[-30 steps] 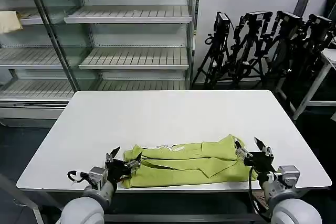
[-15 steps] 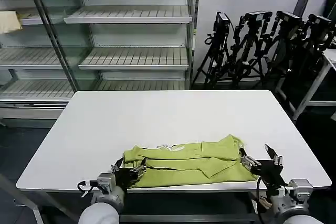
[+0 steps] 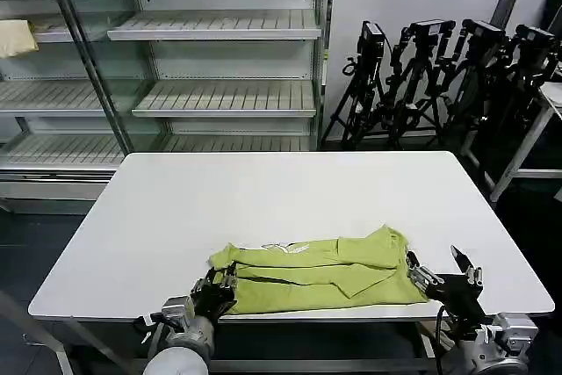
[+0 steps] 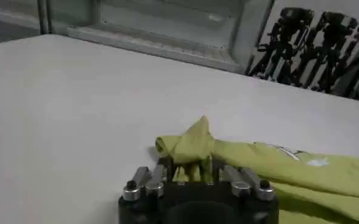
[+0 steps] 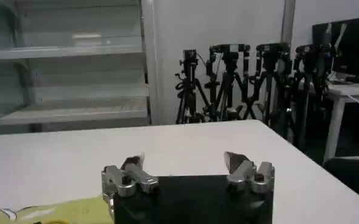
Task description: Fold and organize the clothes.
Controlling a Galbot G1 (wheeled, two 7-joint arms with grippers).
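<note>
One lime shirt lies on one white surface. Two tools reach it: the left tool, with shirt fabric pinched between its fingers, and the right tool, its fingers spread apart. One shelving unit stands behind, with three shelf levels in sight. One pale cream folded cloth sits on it. Several black tripods cluster at the wall; their exact count cannot be told.

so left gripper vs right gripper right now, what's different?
The left gripper is shut on a pinched corner of the lime shirt; the right gripper is open, holding nothing. The left sits at the shirt's left end, the right just off its right end. Both are at the table's near edge, the right held higher.
</note>
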